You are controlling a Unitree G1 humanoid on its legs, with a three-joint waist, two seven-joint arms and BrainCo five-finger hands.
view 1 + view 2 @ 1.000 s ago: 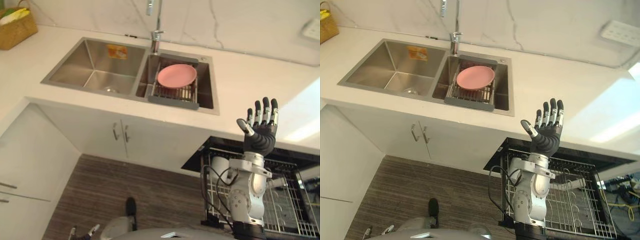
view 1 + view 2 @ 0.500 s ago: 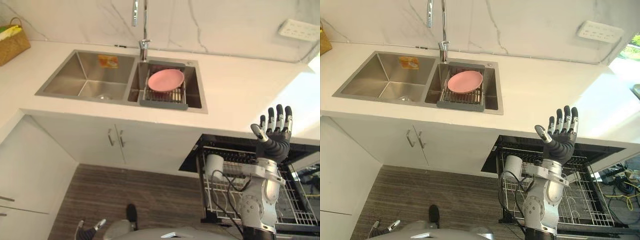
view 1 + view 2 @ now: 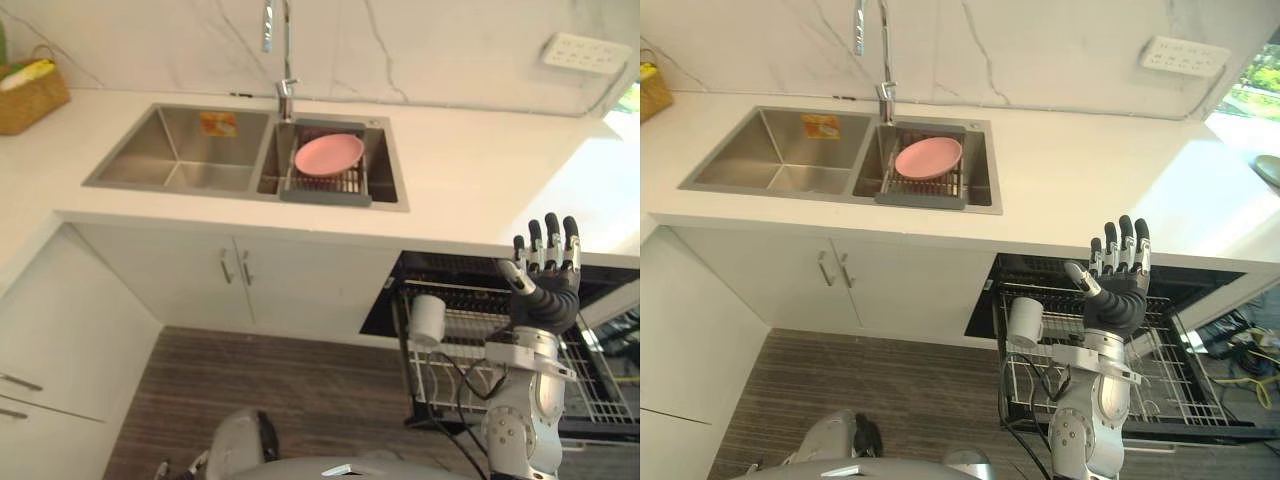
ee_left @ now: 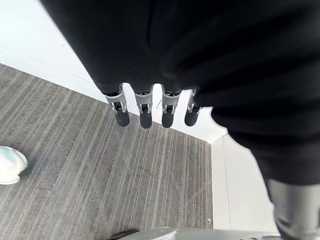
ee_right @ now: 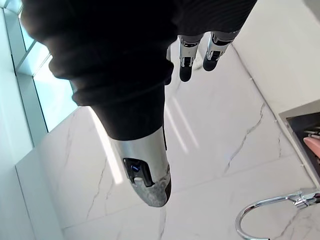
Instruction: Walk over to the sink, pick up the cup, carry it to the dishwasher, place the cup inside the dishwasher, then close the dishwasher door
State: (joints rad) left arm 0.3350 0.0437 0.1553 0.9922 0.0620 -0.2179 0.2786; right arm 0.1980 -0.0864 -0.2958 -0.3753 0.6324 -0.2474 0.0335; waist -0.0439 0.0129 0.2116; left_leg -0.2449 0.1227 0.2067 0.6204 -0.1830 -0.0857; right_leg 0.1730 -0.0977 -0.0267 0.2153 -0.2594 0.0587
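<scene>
Right hand (image 3: 1115, 290): raised upright above the dishwasher rack, palm lifted, fingers straight and spread, thumb out to the side, released and grasping nothing.
Left hand (image 4: 145, 107): hanging low over the grey striped wood floor (image 4: 75, 165), fingers straight and relaxed, empty.
Pale grey cylindrical cup (image 3: 1025, 322): already inside the dishwasher, at the left end of its wire rack, apart from both hands; upright or tipped cannot be told.
Black-framed dishwasher (image 3: 1040, 268): under the surface, right of the white cupboard doors, open, with its silver wire rack (image 3: 1170, 380) drawn out.
Stainless steel double sink (image 3: 180, 150): set into the white stone surface (image 3: 470, 180), well left of the dishwasher.
Round pink plate (image 3: 329, 153): lying on a grey drain rack (image 3: 325, 190) in the sink's right basin.
Chrome tap (image 3: 285, 95): behind the divide between the two basins.
Woven basket (image 3: 30, 95): at the far left of the surface, near the wall.
White wall socket (image 3: 585, 52): on the marble wall, upper right.
</scene>
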